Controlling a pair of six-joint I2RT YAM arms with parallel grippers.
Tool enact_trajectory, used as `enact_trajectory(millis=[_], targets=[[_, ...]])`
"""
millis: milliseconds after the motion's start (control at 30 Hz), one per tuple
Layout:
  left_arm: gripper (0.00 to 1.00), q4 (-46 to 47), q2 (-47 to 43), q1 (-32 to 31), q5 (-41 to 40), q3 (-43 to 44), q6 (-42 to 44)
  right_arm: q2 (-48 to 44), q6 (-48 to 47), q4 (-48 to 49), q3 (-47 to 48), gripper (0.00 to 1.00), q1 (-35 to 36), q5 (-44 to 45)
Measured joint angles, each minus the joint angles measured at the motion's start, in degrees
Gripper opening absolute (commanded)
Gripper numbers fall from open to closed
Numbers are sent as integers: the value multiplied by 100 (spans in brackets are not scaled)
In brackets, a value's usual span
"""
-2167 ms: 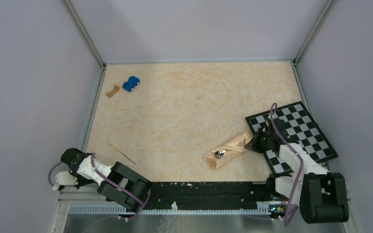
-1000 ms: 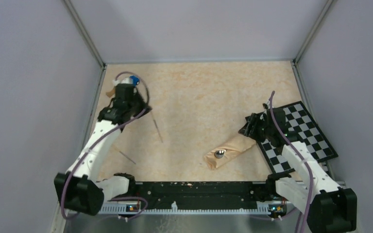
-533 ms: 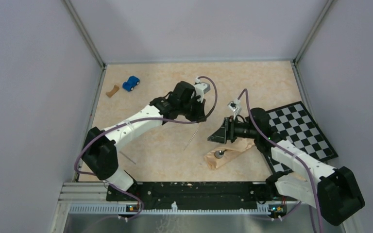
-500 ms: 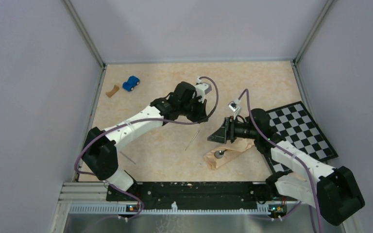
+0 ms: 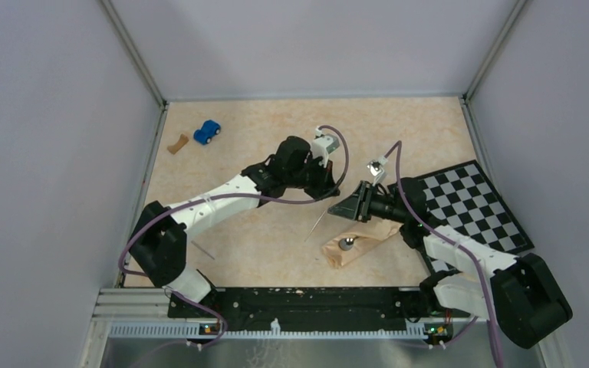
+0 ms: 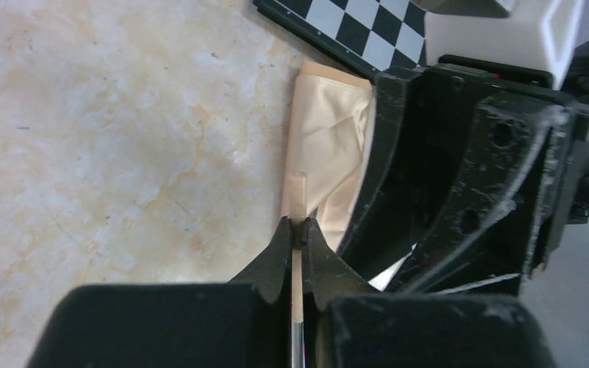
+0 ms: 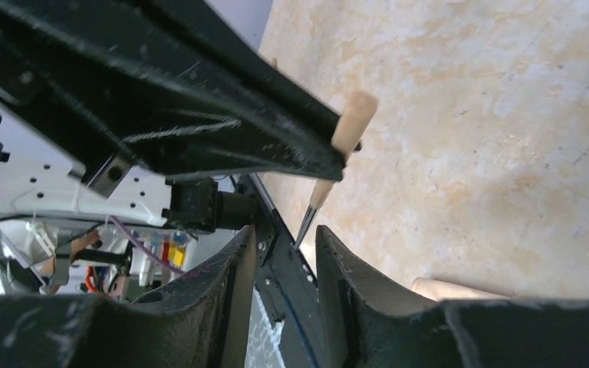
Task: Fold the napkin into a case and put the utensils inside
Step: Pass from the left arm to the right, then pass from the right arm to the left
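Marbled tabletop (image 5: 261,153), tan folded case (image 5: 364,234) lying flat, left hand (image 6: 299,230) pinching thin utensil (image 6: 297,193), right hand (image 7: 282,239) parted.

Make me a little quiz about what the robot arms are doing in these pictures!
1. True or false: the left arm has its jaws shut on a thin utensil with a pale handle.
2. Pick one: what sits next to the brown scrap in the far left corner? A) a blue toy car B) a cup C) a ball
3. Fill the gap: the black-and-white ____ lies to the right of the folded napkin.

Key: 1 true; 2 A; 3 checkerboard.
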Motion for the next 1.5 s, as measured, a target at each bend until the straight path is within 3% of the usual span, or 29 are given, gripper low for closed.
enact_trajectory(millis=[267, 333, 433, 467, 500, 567, 600, 667, 833, 900, 967, 1133, 1200, 1500], targets=[[0, 254, 0, -160, 153, -2, -120, 0, 76, -129, 0, 29, 0, 487], [0, 302, 0, -195, 181, -2, -129, 0, 79, -129, 0, 22, 0, 544], [0, 345, 0, -254, 184, -2, -127, -11, 83, -131, -4, 1, 0, 621], [0, 350, 0, -258, 184, -2, -125, -31, 96, -127, -24, 0, 0, 636], [5, 348, 0, -260, 186, -2, -127, -52, 85, -125, -42, 0, 0, 647], [43, 350, 0, -271, 188, -2, -131, -103, 109, -118, -76, 0, 0, 667], [58, 348, 0, -282, 166, -2, -153, -125, 120, -116, -87, 0, 0, 671], [69, 350, -22, -267, 2, -9, -162, -210, 146, -129, -173, 0, -20, 662], [76, 470, -931, -164, -96, -940, -494, -417, 437, -2, -461, 0, -575, 448], [91, 616, -1353, -157, 39, -1333, -584, -417, 581, 74, -516, 0, -872, 273], [85, 979, -1681, -157, 358, -1709, -715, -417, 699, 138, -522, 0, -1062, 87], [54, 1436, -1633, -361, 796, -2052, -992, -428, 935, 356, -522, 0, -1139, -282], [46, 1458, -1563, -439, 839, -2076, -1021, -476, 986, 365, -522, 0, -1143, -345], [36, 1644, -1432, -490, 835, -2079, -1001, -623, 1078, 369, -522, 0, -1143, -461]])
